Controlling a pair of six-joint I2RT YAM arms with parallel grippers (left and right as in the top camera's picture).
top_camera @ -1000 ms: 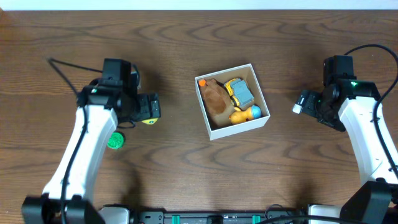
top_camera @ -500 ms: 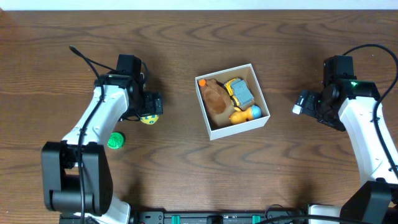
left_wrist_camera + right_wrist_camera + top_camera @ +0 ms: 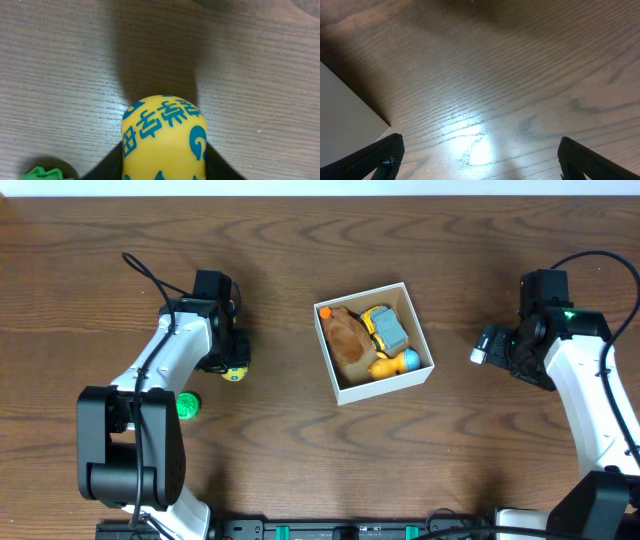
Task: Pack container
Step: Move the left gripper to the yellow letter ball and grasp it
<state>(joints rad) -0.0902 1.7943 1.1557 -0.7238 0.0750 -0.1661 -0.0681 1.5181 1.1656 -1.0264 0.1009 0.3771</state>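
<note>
Dark brown wood-grain table (image 3: 300,480), pale strip (image 3: 320,186) beyond its far edge, soft glare (image 3: 472,147) on the tabletop

- The yellow ball (image 3: 164,137) is cut off by the bottom edge of the left wrist view
- The left gripper (image 3: 164,157) shows there only as dark slivers of fingers (image 3: 114,164) against the ball's sides
- The green toy (image 3: 42,173) is a mere scrap in the bottom left corner, its shape untellable
- The right gripper (image 3: 480,150) shows only two finger ends at its view's lower corners
- The container (image 3: 342,110) is cut by the left edge there, leaving one pale wall corner
- Overhead, the toys (image 3: 375,340) inside overlap, too small to identify
</note>
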